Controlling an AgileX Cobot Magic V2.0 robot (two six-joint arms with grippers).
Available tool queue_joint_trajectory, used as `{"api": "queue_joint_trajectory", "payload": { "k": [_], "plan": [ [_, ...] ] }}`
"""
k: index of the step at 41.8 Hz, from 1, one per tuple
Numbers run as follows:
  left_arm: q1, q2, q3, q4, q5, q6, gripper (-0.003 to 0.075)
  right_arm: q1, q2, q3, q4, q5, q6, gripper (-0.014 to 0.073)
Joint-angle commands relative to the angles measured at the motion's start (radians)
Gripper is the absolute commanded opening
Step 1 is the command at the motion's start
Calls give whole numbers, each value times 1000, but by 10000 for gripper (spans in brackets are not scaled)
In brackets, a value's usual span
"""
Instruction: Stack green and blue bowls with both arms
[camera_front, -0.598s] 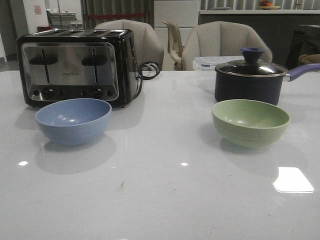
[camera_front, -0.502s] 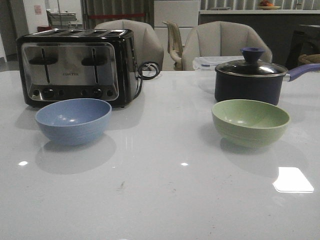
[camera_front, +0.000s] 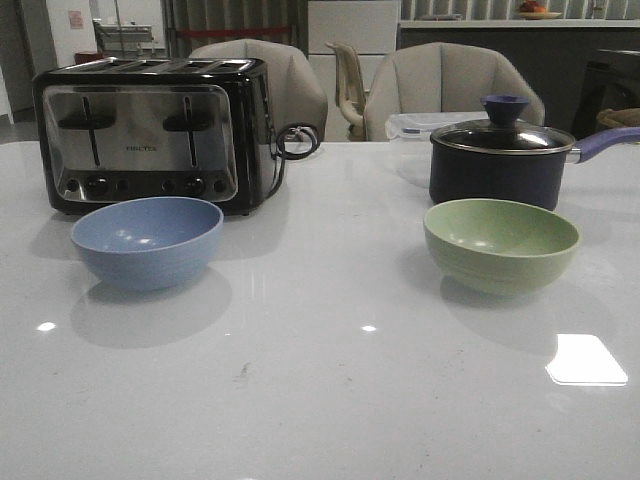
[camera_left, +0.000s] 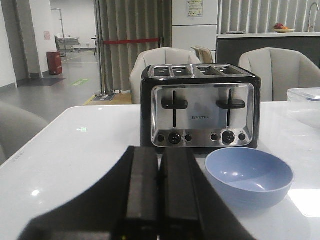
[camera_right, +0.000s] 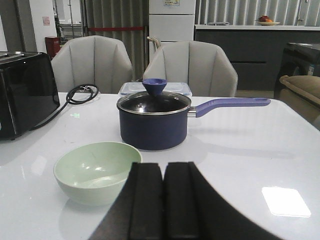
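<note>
The dusty blue bowl (camera_front: 147, 241) stands upright and empty on the left of the white table, just in front of the toaster. The pale green bowl (camera_front: 501, 243) stands upright and empty on the right, in front of the saucepan. Neither arm shows in the front view. In the left wrist view my left gripper (camera_left: 159, 155) is shut with nothing in it, short of the blue bowl (camera_left: 249, 173) and to one side of it. In the right wrist view my right gripper (camera_right: 164, 170) is shut and empty, well short of the green bowl (camera_right: 95, 171) and to the right of it.
A black and chrome toaster (camera_front: 152, 132) stands at the back left, its cable (camera_front: 297, 140) coiled beside it. A dark lidded saucepan (camera_front: 502, 159) with a purple handle (camera_front: 606, 143) stands at the back right, a clear plastic container (camera_front: 421, 125) behind it. Chairs stand beyond the table.
</note>
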Motion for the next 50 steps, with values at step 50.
{"api": "queue_joint_trajectory", "payload": {
  "k": [50],
  "plan": [
    [-5, 577, -748, -20, 545, -9, 99, -1, 669, -713, -29, 485, -5, 36]
  ]
}}
